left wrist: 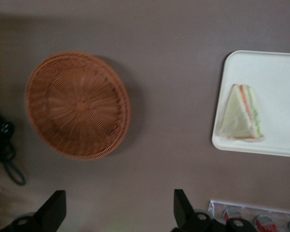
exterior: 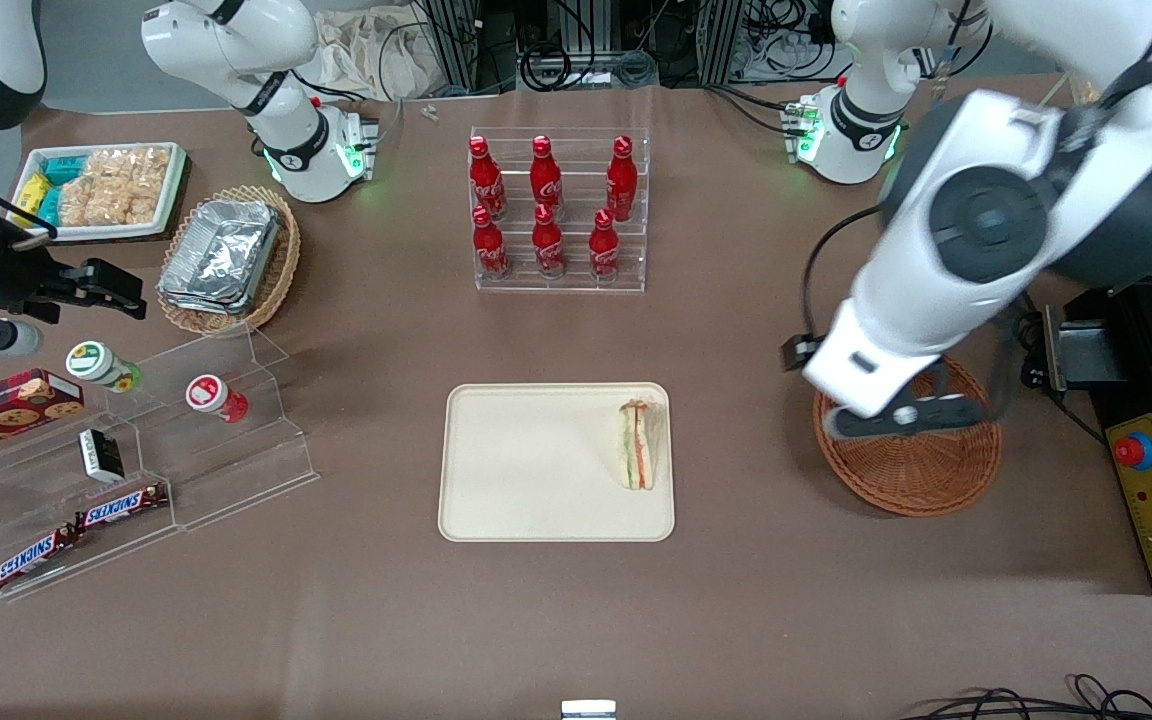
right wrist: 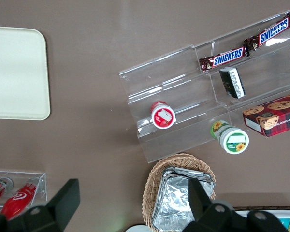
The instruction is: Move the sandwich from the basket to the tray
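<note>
The sandwich (exterior: 638, 444) lies flat on the tray (exterior: 536, 470), close to the tray edge that faces the working arm's end of the worktop (exterior: 736, 600), with its orange and green layers showing along one side. In the wrist view the tray runs out of the frame, so only the end holding the sandwich can be seen there. The basket (exterior: 921, 470) sits well apart from the tray toward the working arm's end; nothing lies in it — the wrist view shows its woven bottom bare. From the front, the white forearm covers the part of the basket farther from the camera, and the tool (exterior: 901, 415) hangs above that covered rim, a dark shape partly lost against the wicker. Its fingers (left wrist: 53, 209) are spread wide with nothing between them; only their tips enter the wrist view, the rest being cut off. Farther from the front camera than the tray stands a clear rack of red bottles (exterior: 556, 210), of which the wrist view catches only a blurred edge.
</note>
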`<state>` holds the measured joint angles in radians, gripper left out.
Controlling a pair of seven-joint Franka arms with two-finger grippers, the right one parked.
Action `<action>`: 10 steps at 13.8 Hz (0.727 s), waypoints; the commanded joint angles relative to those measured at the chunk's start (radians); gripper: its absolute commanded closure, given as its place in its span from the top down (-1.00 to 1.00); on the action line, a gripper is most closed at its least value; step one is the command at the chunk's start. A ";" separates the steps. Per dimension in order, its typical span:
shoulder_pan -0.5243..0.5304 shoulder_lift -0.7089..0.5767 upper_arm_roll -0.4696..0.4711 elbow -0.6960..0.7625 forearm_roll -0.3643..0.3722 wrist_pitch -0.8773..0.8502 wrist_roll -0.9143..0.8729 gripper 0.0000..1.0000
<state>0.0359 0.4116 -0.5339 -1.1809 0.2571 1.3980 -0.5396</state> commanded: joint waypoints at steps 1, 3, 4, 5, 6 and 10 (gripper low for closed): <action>0.070 -0.060 0.002 -0.060 -0.030 -0.011 0.015 0.99; 0.085 -0.068 0.003 -0.060 -0.030 -0.019 0.015 1.00; 0.097 -0.073 0.003 -0.062 -0.030 -0.023 0.015 1.00; 0.110 -0.083 0.003 -0.069 -0.030 -0.030 0.016 1.00; 0.126 -0.094 0.003 -0.091 -0.029 -0.030 0.018 1.00; 0.139 -0.126 0.052 -0.112 -0.033 -0.033 0.119 1.00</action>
<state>0.1749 0.3466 -0.5242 -1.2455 0.2430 1.3716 -0.4968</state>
